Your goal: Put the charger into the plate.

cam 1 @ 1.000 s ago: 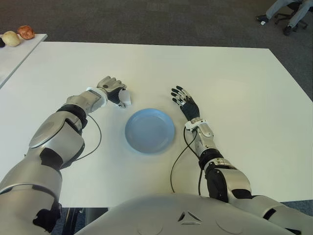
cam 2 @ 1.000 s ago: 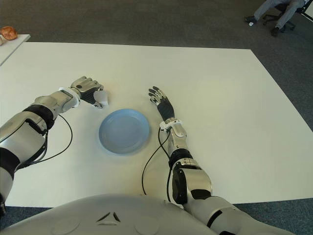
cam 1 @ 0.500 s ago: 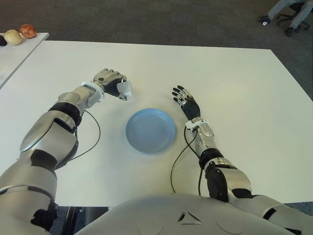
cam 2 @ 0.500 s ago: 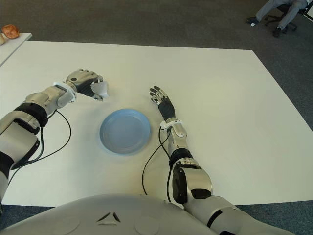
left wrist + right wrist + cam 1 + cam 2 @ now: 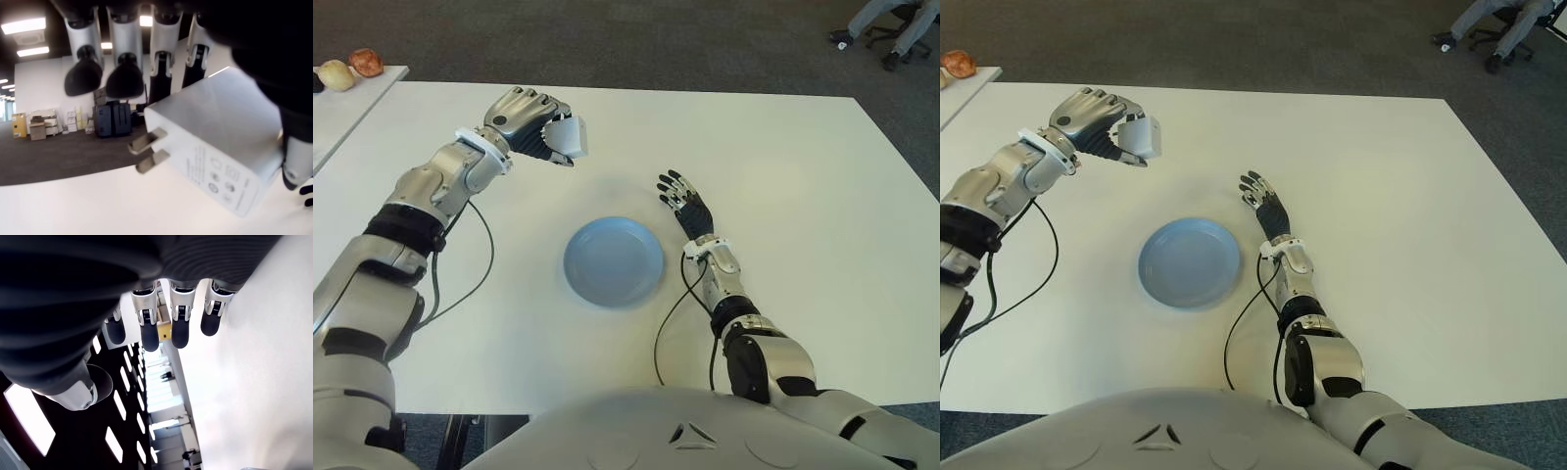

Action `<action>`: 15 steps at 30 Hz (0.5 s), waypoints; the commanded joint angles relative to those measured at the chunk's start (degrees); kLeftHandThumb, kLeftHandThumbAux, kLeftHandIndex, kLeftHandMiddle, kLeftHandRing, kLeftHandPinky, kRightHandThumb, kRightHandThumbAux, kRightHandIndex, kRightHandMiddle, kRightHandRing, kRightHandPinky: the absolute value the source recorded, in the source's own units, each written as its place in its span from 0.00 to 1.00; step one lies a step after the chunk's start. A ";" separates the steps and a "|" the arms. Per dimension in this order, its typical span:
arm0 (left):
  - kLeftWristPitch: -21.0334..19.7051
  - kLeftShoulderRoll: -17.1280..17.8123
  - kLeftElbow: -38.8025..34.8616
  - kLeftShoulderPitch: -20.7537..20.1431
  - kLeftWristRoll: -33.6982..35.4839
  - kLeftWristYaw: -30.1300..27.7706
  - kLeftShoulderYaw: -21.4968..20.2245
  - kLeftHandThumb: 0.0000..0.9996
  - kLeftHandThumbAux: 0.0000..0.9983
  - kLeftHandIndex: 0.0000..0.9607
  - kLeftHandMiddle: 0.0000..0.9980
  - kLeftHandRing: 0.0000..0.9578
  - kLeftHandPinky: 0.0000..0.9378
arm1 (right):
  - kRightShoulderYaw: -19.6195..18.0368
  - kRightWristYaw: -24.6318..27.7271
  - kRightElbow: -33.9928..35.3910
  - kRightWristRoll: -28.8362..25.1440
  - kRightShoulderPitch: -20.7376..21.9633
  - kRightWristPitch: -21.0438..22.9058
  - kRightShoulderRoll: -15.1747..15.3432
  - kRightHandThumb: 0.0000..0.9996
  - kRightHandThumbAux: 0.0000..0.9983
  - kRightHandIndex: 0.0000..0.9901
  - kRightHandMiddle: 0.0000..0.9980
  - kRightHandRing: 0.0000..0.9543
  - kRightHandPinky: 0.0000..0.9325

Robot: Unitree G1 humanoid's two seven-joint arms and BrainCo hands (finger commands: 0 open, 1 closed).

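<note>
Holding the charger point(image 5: 570, 137) in the left hand point(image 5: 527, 119), fingers curled round the white block, raised clear above the desk point(image 5: 783, 186) toward its far left part. Well apart from the plate point(image 5: 614, 260), which lies flat near the middle of the desk, closer to the near edge than the hand shows. Blue, round, nothing in it.

Seen from the head only as a small white box jutting from the fist toward the desk's middle. Closer in the left wrist view: two flat metal prongs point(image 5: 146, 149) sticking out of one face of the charger point(image 5: 215, 164), small printed marks on the same face, four fingertips point(image 5: 124, 81) hanging beside the block on the prong side, the body gripped at its other end. Also there: a room behind, with ceiling lights and dark cabinets against a far wall.

Right hand point(image 5: 683, 204) showing just beside the plate on its right side, fingers straight and slightly spread, holding nothing. Confirmed in the right wrist view, fingers point(image 5: 178, 320) extended over bare white desk with nothing between them; touching the surface or not, cannot tell.

Shown by the eye views alone: a second white table point(image 5: 352, 103) past the desk's far left corner with round food items point(image 5: 337, 76) on it, and a seated person's legs point(image 5: 891, 20) and chair base beyond the far right corner on dark carpet.
</note>
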State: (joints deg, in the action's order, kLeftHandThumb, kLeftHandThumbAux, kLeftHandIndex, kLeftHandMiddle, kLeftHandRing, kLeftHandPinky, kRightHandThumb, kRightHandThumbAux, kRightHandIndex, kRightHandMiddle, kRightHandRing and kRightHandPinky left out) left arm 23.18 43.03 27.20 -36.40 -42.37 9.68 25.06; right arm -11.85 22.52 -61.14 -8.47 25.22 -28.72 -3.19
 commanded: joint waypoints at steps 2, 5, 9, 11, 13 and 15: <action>-0.65 0.25 -7.61 4.85 0.83 -2.02 -3.41 0.85 0.67 0.42 0.54 0.88 0.85 | -0.20 -0.77 -4.22 -0.48 -4.33 4.62 -0.51 0.00 0.58 0.10 0.15 0.11 0.07; -0.45 -0.13 -9.79 6.31 0.76 -2.20 -4.49 0.86 0.67 0.42 0.54 0.88 0.85 | -0.22 -0.77 -4.37 -0.43 -4.17 4.66 -0.57 0.00 0.57 0.10 0.15 0.11 0.06; -0.83 -0.87 -14.05 8.36 -0.48 -2.39 -5.08 0.86 0.67 0.42 0.54 0.88 0.85 | -0.25 -0.77 -4.50 -0.39 -4.11 4.61 -0.59 0.00 0.56 0.09 0.15 0.11 0.06; -0.85 -1.01 -15.42 8.88 -0.61 -2.94 -5.24 0.86 0.67 0.42 0.54 0.88 0.85 | -0.30 -0.76 -4.58 -0.43 -4.04 4.62 -0.63 0.00 0.56 0.09 0.15 0.11 0.06; -0.82 -1.19 -16.61 9.37 -0.55 -3.61 -5.31 0.86 0.67 0.42 0.54 0.88 0.85 | -0.35 -0.73 -4.64 -0.49 -3.94 4.66 -0.67 0.00 0.56 0.09 0.15 0.10 0.06; -0.86 -1.52 -17.78 9.99 -0.47 -4.20 -5.38 0.86 0.67 0.42 0.54 0.88 0.84 | -0.39 -0.72 -4.71 -0.51 -3.84 4.68 -0.70 0.00 0.56 0.09 0.15 0.10 0.06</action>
State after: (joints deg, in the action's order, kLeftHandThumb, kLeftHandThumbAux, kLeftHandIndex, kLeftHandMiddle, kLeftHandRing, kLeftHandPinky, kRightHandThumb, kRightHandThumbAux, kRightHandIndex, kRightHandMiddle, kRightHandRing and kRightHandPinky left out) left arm 22.51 42.34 11.36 -27.95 -42.28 7.25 20.23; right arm -12.14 22.48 -61.67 -8.47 25.53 -28.55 -3.20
